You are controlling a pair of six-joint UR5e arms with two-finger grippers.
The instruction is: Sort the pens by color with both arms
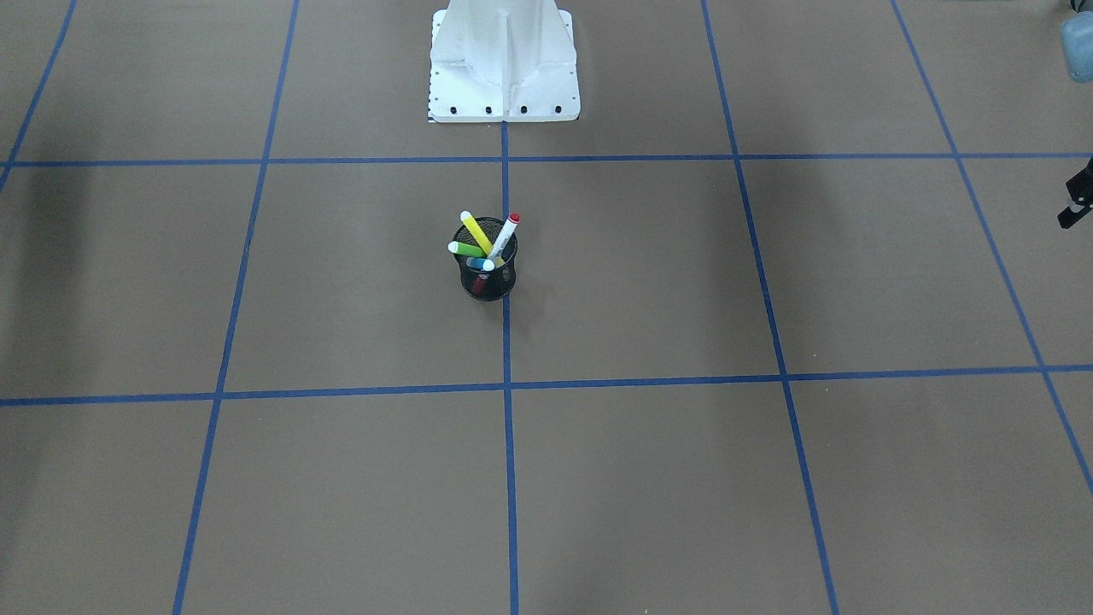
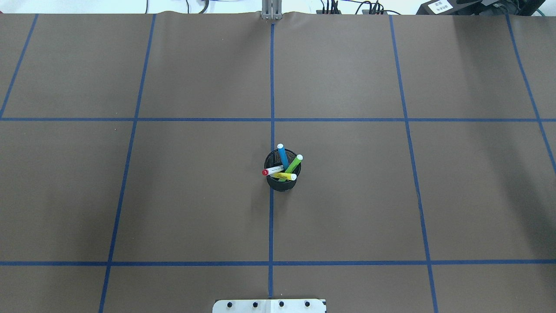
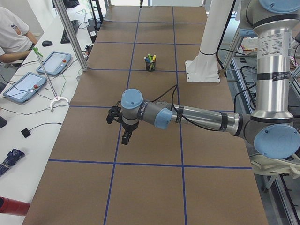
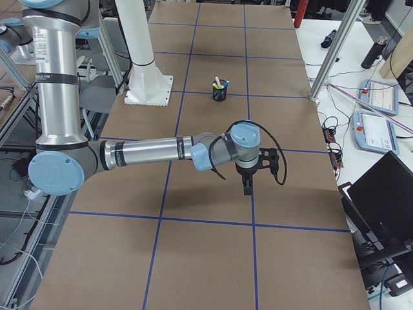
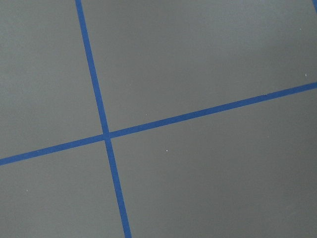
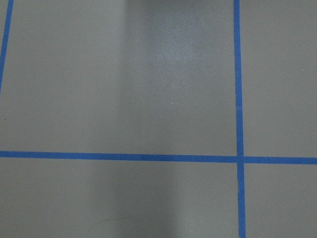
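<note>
Four pens stand in a black mesh cup (image 1: 488, 282) at the table's middle: a yellow one (image 1: 475, 232), a green one (image 1: 465, 249), a blue one (image 1: 481, 264) and a white one with a red cap (image 1: 505, 233). In the overhead view the cup (image 2: 281, 183) holds the blue (image 2: 282, 155), green (image 2: 294, 164), yellow (image 2: 285, 176) and white pen (image 2: 273, 170). My left gripper (image 3: 126, 139) hangs over the table far from the cup, pointing down. My right gripper (image 4: 247, 190) hangs likewise at the opposite end. I cannot tell whether either is open or shut. Both wrist views show only bare table.
The white pedestal base (image 1: 504, 68) stands at the robot's side of the table. Blue tape lines (image 2: 272, 87) divide the brown table into squares. An operator (image 3: 11, 37) and tablets (image 3: 54, 63) are at a side bench; a laptop (image 4: 381, 194) is beside the other end.
</note>
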